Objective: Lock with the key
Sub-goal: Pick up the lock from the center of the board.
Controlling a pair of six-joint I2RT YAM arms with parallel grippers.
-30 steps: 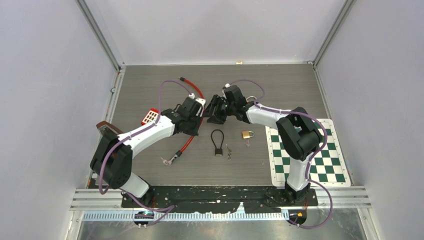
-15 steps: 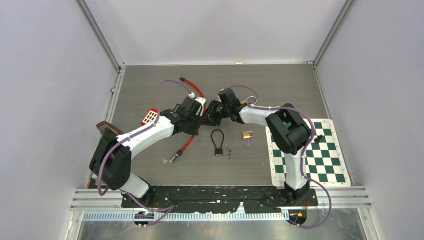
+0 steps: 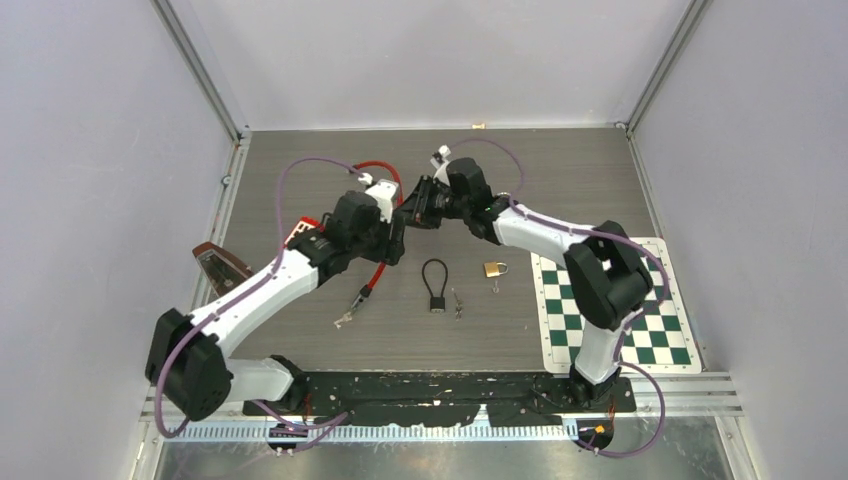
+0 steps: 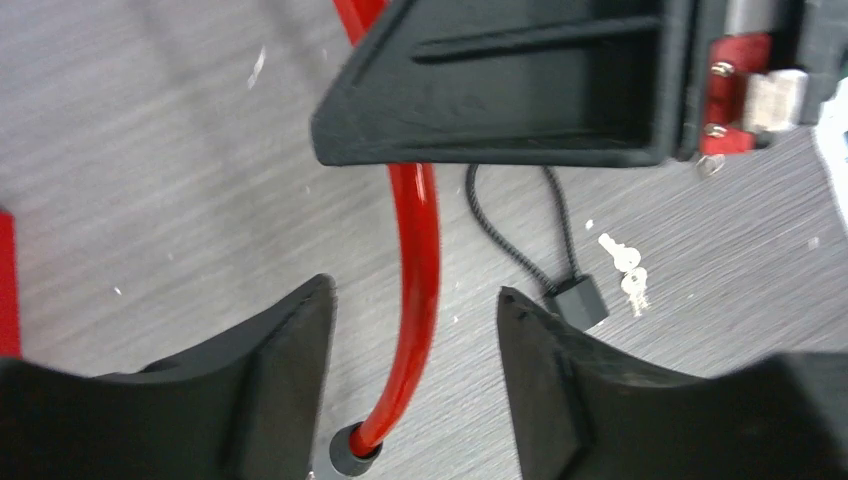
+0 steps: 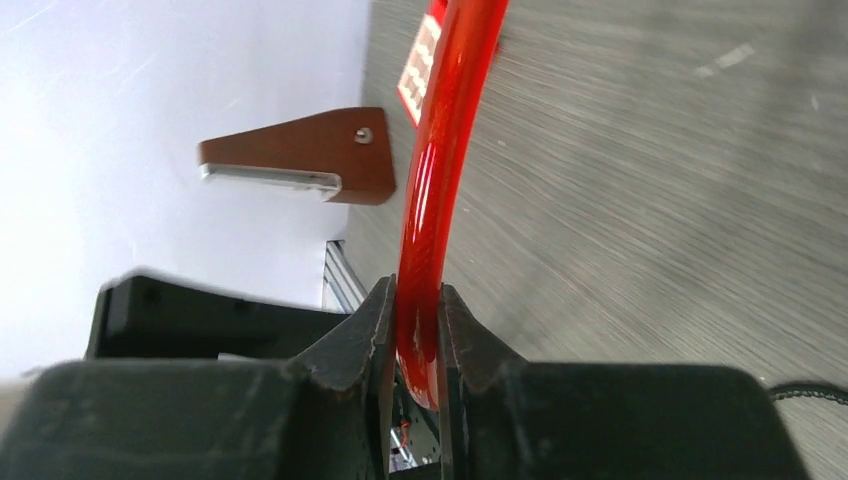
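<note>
The right gripper (image 5: 415, 300) was pinched tight on the red cable lock (image 5: 450, 120), held up over the middle of the table (image 3: 560, 180). The left gripper (image 4: 412, 292) was spread wide either side of that cable, clear of it. A black cable lock (image 3: 435, 283) lay nearby, small keys (image 3: 457, 303) just beside it, a brass padlock (image 3: 494, 268) near

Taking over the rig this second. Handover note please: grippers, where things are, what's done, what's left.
Right gripper: shut on the red cable, holding part of it raised.
Left gripper: open, jaws either side of the same cable lower down, not gripping.
Black cable lock and small keys lie on the table; brass padlock to their right.
Done: cable grasped. Left: no key in either gripper, it's already in the red cable's lock, so join the cable's ends, turn key.
</note>
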